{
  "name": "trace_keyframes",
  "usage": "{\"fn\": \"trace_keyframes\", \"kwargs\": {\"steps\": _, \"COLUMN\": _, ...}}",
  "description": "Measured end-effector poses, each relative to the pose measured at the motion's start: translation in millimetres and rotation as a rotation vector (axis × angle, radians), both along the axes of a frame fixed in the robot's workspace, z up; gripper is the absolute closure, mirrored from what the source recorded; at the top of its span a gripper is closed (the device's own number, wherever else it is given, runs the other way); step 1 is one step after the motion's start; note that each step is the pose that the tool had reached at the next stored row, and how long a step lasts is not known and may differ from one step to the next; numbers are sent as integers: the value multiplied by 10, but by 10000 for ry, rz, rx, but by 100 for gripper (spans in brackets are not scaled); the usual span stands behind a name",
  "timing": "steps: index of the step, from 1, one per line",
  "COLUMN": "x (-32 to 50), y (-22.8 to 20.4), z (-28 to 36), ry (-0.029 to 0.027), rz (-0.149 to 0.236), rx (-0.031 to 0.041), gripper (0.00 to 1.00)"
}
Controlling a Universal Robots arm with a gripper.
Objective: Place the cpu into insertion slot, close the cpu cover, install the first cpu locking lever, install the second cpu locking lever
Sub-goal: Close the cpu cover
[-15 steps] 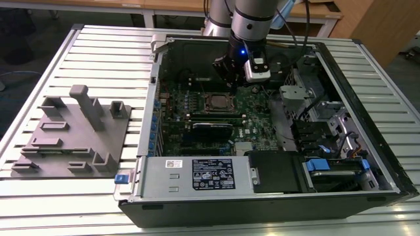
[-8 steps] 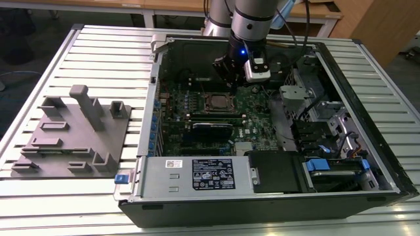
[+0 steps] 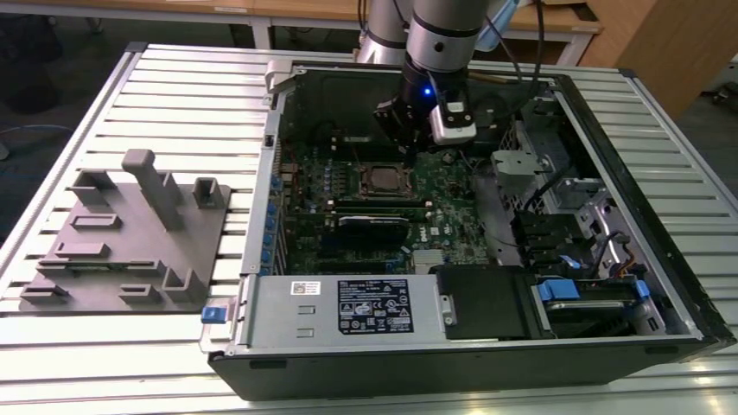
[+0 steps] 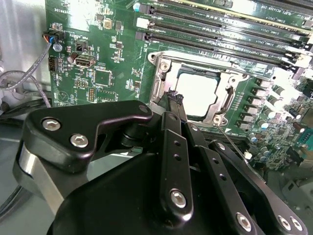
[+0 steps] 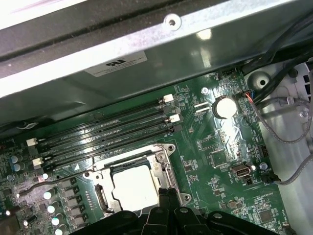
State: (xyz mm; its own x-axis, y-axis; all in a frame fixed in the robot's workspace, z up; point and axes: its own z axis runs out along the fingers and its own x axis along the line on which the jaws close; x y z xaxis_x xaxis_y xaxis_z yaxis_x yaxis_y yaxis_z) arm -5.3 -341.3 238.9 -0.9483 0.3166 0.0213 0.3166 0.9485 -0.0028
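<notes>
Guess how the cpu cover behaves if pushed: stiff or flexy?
The cpu cover looks like thin windowed sheet metal: probably light and slightly springy. It lies flat around the cpu, so a push likely won't shift it.

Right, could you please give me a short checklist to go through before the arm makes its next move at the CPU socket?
1. The cpu seated in the insertion slot: ok, its silver top lies flat inside the frame in both wrist views.
2. The cpu cover down over the chip: ok, it appears to lie flat around it.
3. The locking lever latched: cannot tell; a thin rod runs out past the socket corner.
4. The gripper placed: ok, shut, with its tips at the socket's edge.
5. The grey cables clear of the gripper: ok, they lie apart from it in the first wrist view.
</notes>
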Motion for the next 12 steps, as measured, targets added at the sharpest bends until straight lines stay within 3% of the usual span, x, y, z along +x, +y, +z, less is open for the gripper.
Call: {"fn": "trace_keyframes", "kwargs": {"steps": 12, "x": 0, "y": 0, "z": 0, "ry": 0, "rz": 252, "rx": 1, "gripper": 89}}
